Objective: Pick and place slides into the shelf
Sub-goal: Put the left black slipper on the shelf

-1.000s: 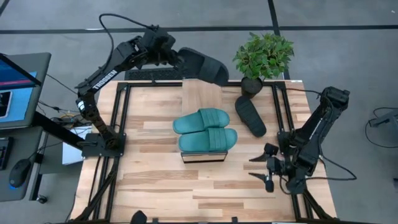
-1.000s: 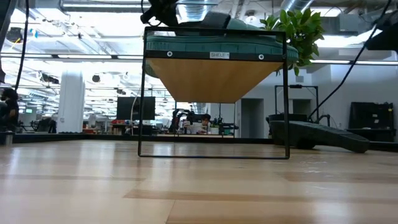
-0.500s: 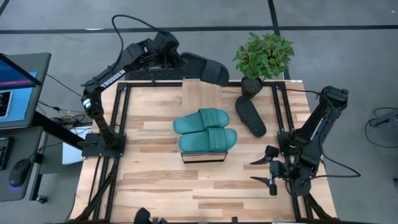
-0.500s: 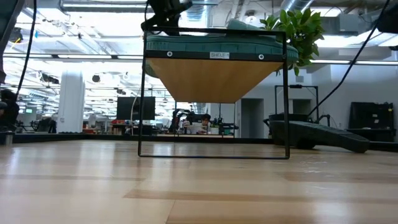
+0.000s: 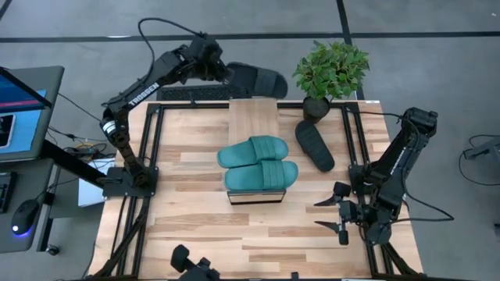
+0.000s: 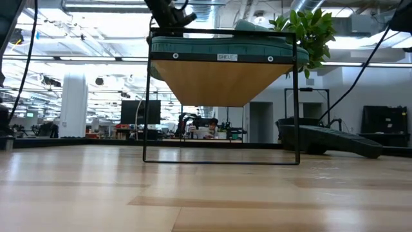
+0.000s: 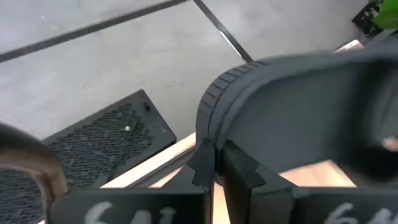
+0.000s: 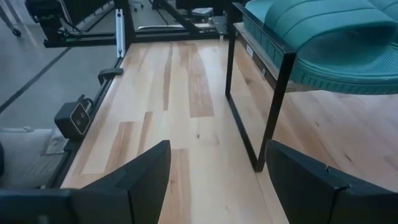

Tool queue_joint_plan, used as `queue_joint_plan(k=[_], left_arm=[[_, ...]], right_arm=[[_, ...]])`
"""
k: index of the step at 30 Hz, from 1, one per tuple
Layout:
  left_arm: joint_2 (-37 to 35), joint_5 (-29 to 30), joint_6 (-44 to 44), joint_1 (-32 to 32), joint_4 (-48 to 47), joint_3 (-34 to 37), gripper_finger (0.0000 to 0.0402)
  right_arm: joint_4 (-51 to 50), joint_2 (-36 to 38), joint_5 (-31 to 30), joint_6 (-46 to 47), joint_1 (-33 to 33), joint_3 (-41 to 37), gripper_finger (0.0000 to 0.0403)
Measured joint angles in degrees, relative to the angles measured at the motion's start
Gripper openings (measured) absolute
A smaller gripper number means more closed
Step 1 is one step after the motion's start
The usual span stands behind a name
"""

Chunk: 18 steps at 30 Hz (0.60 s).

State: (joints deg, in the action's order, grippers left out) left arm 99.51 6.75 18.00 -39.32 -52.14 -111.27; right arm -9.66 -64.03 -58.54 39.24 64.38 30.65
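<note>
At the middle of the desk [image 5: 195, 226] stands the shelf [image 5: 253, 125], a long light-wood box on a thin black frame, its length running from the far edge toward the near one. On its near end lie two teal slides [image 5: 258, 163] side by side and touching, each with its long axis across the shelf and its ribbed strap up; the low view shows them as a green band along the shelf's top. A black slide [image 5: 315, 144] lies flat on the desk just right of the shelf, near the potted plant [image 5: 331, 72], its long axis slanting from the plant's pot toward the desk's right edge. The second black slide [image 5: 256, 80] hangs in the air beyond the desk's far edge, just left of the plant, with its length running roughly left to right. The left gripper [image 5: 221, 72] has its jaws clamped together on the left end of this slide; in the left wrist view the rim of the sole sits pinched between the two dark fingers [image 7: 239, 171], the rest of the slide stretching away from them. The right gripper [image 5: 337, 212] waits low over the desk's near right part, its jaws spread wide apart with nothing between them.
</note>
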Motion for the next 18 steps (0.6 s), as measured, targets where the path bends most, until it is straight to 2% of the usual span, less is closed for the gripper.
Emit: queue_joint_plan(k=[7, 18], left_arm=[[0.0, -3.4, 2.0, -0.1, 8.8, 9.4, 0.0], [0.0, -1.9, 4.2, 1.7, 9.6, 15.5, 0.0]], right_arm=[[0.1, 0.0, 0.0, -0.1, 0.0, 0.0, 0.0255], [0.8, 0.0, 0.2, -0.2, 0.0, 0.0, 0.0255]])
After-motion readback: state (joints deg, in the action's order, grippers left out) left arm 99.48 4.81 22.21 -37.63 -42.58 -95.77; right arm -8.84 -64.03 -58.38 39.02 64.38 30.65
